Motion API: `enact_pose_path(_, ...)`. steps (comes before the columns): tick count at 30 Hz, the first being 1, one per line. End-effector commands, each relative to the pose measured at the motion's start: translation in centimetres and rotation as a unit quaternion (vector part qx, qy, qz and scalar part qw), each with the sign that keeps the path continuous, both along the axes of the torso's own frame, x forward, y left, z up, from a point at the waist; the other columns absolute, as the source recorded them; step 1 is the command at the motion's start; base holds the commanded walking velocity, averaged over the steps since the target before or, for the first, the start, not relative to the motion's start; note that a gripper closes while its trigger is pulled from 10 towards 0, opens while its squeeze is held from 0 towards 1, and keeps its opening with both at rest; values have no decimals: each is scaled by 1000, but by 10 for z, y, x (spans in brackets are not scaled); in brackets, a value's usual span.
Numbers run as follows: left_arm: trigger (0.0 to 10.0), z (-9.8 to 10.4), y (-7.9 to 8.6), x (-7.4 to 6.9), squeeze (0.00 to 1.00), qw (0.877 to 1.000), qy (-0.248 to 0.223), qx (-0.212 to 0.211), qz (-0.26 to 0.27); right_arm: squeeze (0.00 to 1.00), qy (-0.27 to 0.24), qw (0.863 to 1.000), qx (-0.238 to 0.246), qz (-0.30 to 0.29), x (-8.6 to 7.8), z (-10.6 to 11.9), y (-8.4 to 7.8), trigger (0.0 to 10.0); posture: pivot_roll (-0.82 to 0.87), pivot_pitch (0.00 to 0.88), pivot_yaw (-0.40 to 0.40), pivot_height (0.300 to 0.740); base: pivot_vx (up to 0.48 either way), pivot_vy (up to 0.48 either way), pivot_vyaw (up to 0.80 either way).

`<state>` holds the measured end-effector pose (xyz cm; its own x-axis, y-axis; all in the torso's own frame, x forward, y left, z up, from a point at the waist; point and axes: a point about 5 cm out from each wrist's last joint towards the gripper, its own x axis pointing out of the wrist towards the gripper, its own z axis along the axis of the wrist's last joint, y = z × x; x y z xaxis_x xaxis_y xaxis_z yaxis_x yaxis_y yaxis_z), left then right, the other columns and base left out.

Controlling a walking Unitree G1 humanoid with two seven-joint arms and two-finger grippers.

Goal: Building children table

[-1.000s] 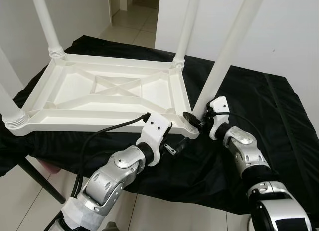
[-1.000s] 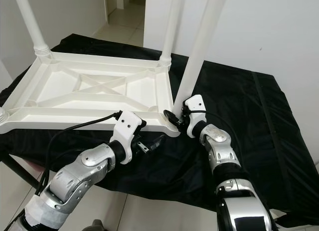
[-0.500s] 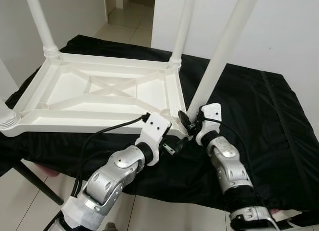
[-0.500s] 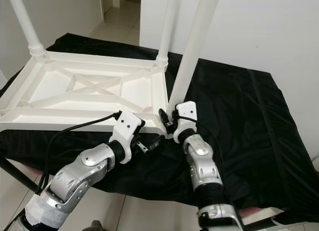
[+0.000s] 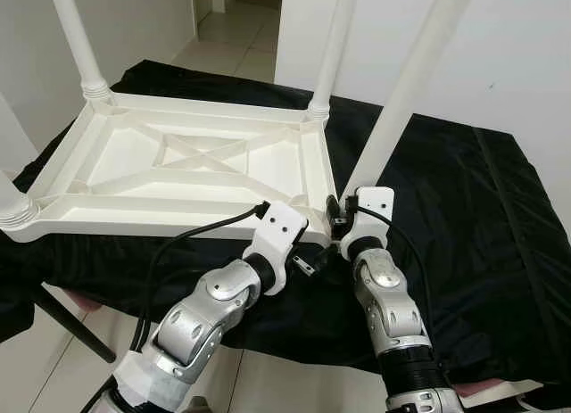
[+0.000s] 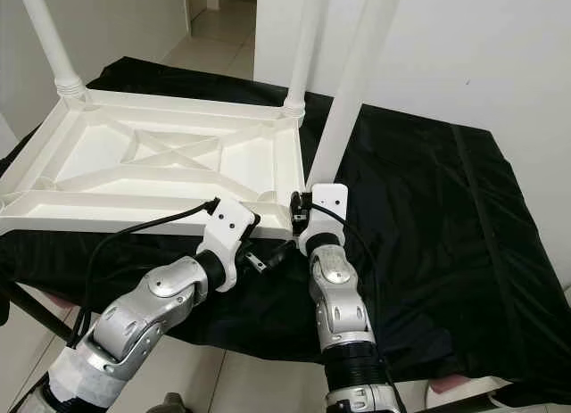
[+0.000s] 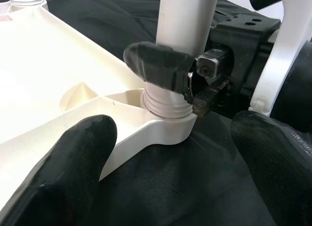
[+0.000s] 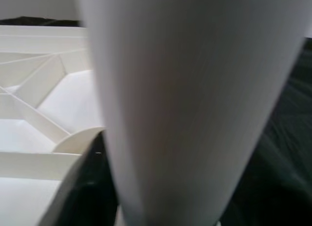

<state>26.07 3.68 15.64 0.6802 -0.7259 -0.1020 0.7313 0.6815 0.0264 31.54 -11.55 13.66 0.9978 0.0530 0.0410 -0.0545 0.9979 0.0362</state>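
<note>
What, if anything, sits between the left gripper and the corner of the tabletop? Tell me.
Nothing visible does. The left gripper is open right at the near corner of the upturned tabletop, above bare black cloth. The right gripper grips the leg just above that corner's socket.

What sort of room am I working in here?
Probably a home: tiled floor runs into a hallway between plain white walls. The upturned white table lies on a black-draped work surface.
</note>
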Motion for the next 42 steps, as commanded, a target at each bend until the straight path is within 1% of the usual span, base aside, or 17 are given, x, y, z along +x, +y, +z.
enact_pose_path(1,10000,-2,-4,-3,0,1000,0,1,-30,1000,8,1000,3,-12,-1,-3,-6,10000,148,19,-94,740,0,0,0)
enact_pose_path(9,10000,-2,-5,-4,0,1000,-3,-1,-30,1000,-11,1000,-3,-9,-1,8,-12,10000,150,11,-100,740,0,0,0)
enact_pose_path(10,10000,-2,-5,-4,0,1000,-3,-1,-30,1000,-12,1000,-6,-1,-1,8,-12,10000,150,9,-100,740,0,0,0)
enact_pose_path(12,10000,-2,-5,-3,0,1000,-4,-1,-31,1000,-1,999,-7,54,-2,5,-10,10000,150,5,-99,740,0,0,0)
enact_pose_path(14,10000,-2,-5,-3,0,1000,-5,-1,-31,1000,1,997,-9,83,-2,5,-9,10000,148,4,-97,740,0,0,0)
enact_pose_path(15,10000,-2,-5,-4,0,999,-4,-1,-35,0,-2,991,-15,136,-2,4,-14,10000,145,0,-95,740,0,0,0)
enact_pose_path(16,10000,-2,-5,-4,0,999,-4,-1,-35,0,-2,991,-15,136,-2,4,-14,10000,145,0,-95,740,0,0,0)
enact_pose_path(18,10000,-2,-5,-4,0,999,-4,-1,-42,0,-4,979,-23,202,-1,4,-22,10000,145,0,-95,740,0,0,0)
enact_pose_path(19,10000,-2,-5,-4,0,999,-4,-1,-42,0,-4,979,-23,202,-1,4,-22,10000,145,0,-95,740,0,0,0)
enact_pose_path(21,10000,-3,-3,-6,0,999,0,0,-49,0,-3,969,-44,243,1,4,-29,10000,143,0,-94,740,0,0,0)
enact_pose_path(24,10000,-6,-1,-9,0,998,7,2,-56,0,2,957,-74,281,9,4,-40,10000,143,0,-92,740,0,0,0)
enact_pose_path(28,10000,-8,2,-13,0,998,14,4,-61,0,2,948,-96,302,18,6,-44,10000,148,6,-92,740,0,0,0)
enact_pose_path(30,10000,-10,5,-15,0,998,21,5,-63,0,8,940,-104,326,22,5,-44,10000,160,12,-94,740,0,0,0)
enact_pose_path(35,10000,-10,10,-18,0,998,26,6,-62,0,28,931,-116,344,28,-1,-45,10000,174,16,-94,740,0,0,0)
enact_pose_path(36,10000,-10,10,-18,0,998,26,7,-60,0,30,929,-121,350,29,-3,-45,3843,174,16,-94,740,0,0,0)
enact_pose_path(37,10000,-10,11,-18,0,998,26,7,-58,0,34,927,-121,353,30,-4,-46,0,181,19,-96,740,0,0,0)
enact_pose_path(42,10000,-10,13,-18,0,998,26,8,-53,0,41,925,-124,357,32,-9,-49,0,190,21,-99,740,0,0,0)
